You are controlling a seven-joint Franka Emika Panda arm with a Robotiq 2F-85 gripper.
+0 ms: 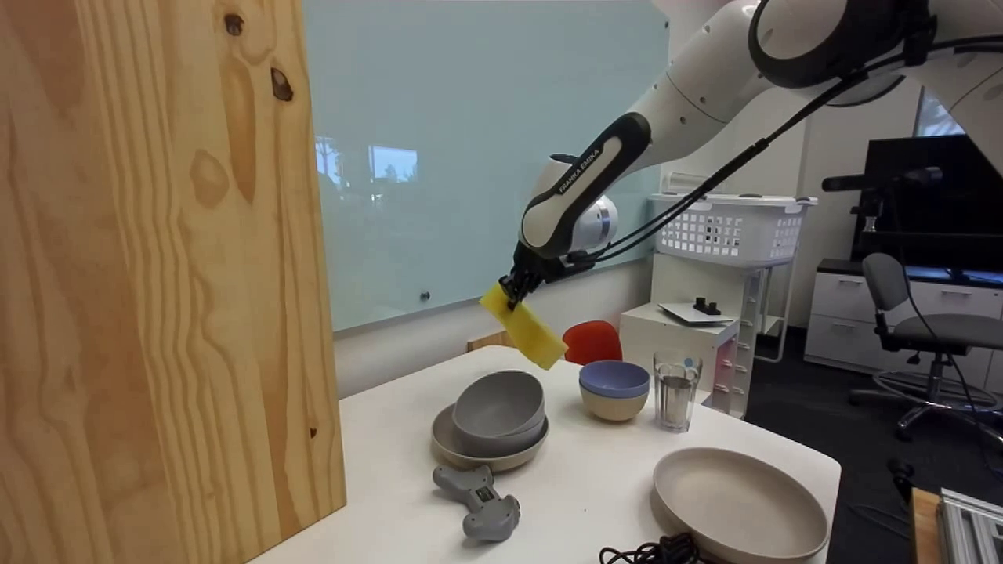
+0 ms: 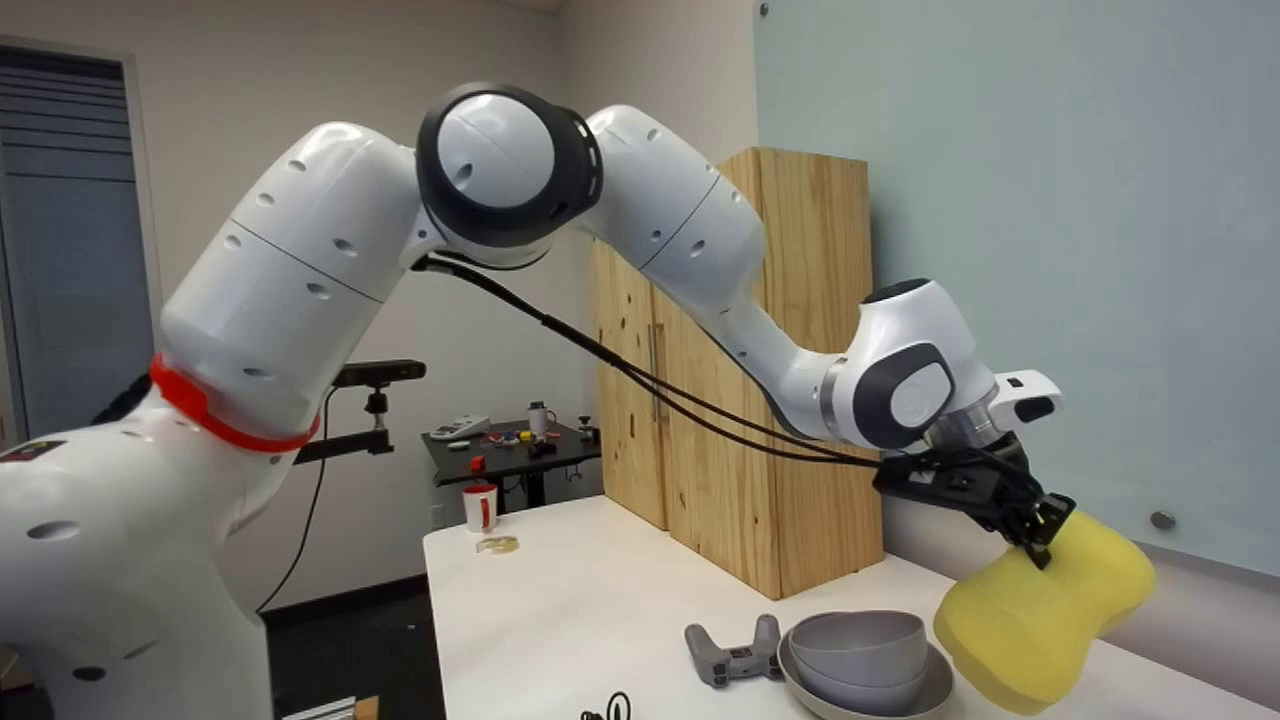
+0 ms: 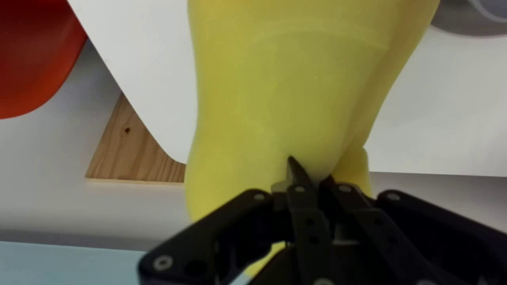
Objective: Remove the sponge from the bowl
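The bright yellow sponge (image 1: 541,341) hangs in the air over the far part of the table, between the grey bowls and the wall board. It also shows in an exterior view (image 2: 1030,630) and fills the middle of the wrist view (image 3: 273,99). My gripper (image 1: 511,301) is shut on the sponge, pinching it off its middle; the fingertips also show in an exterior view (image 2: 1042,550) and in the wrist view (image 3: 309,174). The small lavender bowl (image 1: 615,392), beige on its lower outside, stands on the table apart from the sponge, with no sponge in it.
Stacked grey bowls (image 1: 501,423) sit in a shallow dish below the sponge. A grey controller (image 1: 482,501) lies in front of them. A clear glass (image 1: 675,395) stands beside the small bowl. A large beige bowl (image 1: 736,505) and black cable (image 1: 654,552) are at the near edge.
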